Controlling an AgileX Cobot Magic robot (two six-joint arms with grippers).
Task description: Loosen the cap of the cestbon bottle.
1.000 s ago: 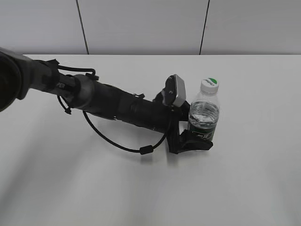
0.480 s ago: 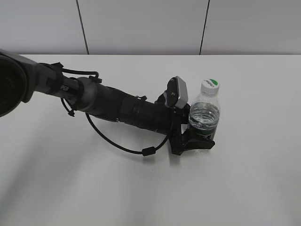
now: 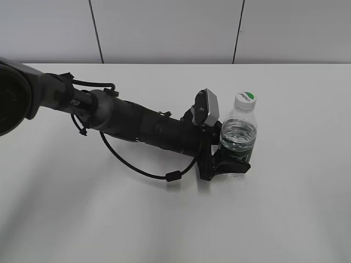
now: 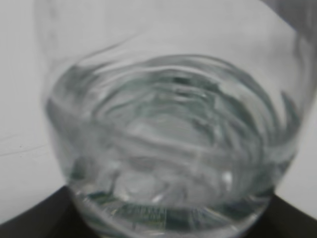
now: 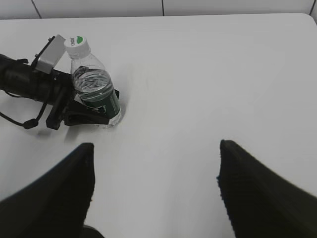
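Note:
The cestbon bottle (image 3: 238,133), clear with a dark green label band, stands upright on the white table right of centre. Its white cap (image 3: 245,99) with a green mark is screwed on. My left gripper (image 3: 233,167) lies low along the table, its black jaws closed round the bottle's lower body. In the left wrist view the bottle (image 4: 173,124) fills the frame, with jaw tips at the bottom corners. The right wrist view shows the bottle (image 5: 94,87), the cap (image 5: 77,45) and my right gripper (image 5: 156,145), open and empty, well away from them.
The white table (image 3: 296,208) runs to a pale panelled wall behind. The left arm's black cable (image 3: 137,164) loops over the table left of the bottle. The right arm is out of the exterior view.
The left arm has stayed by the bottle's base, with its jaws closing somewhat round it. The bottle has stayed upright in nearly the same spot.

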